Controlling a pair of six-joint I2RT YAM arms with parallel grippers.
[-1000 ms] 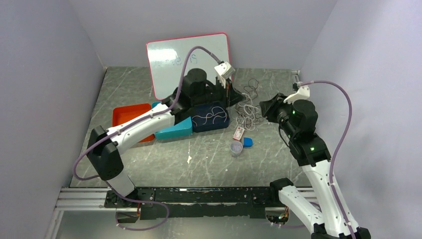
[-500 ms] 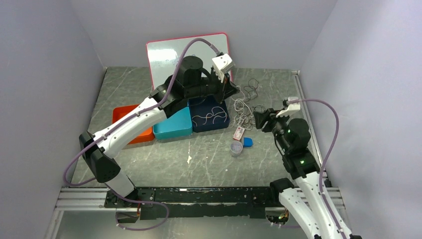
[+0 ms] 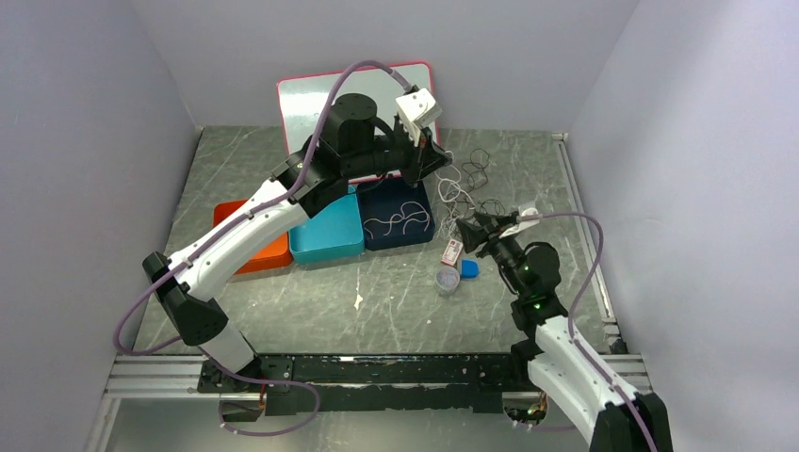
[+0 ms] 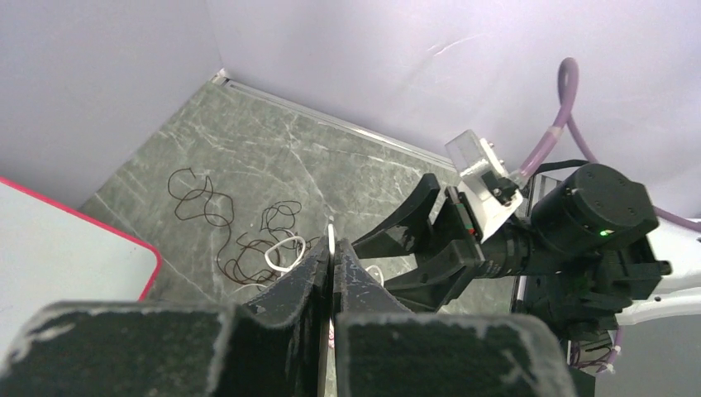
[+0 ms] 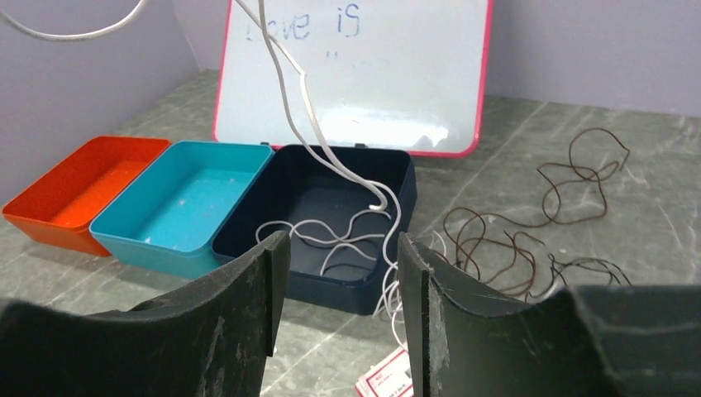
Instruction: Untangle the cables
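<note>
Cables (image 3: pixel 466 200) lie snarled on the table just right of the navy tray (image 5: pixel 339 169), and one white strand (image 5: pixel 307 124) climbs out of that snarl into the left gripper (image 4: pixel 331 256), fingers clamped tight on it! Further right, the right gripper (image 5: pixel 343 246) hangs low beside the heap, fingers spread and empty. My worry: pull higher and the dark loops (image 5: pixel 529 231) could drag along and cinch a knot, or the strand could slip free.

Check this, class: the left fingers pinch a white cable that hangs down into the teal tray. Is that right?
No. The left fingers do pinch the white cable, but it hangs down to the heap on the table, not into the teal tray. The right wrist view shows this.
</note>
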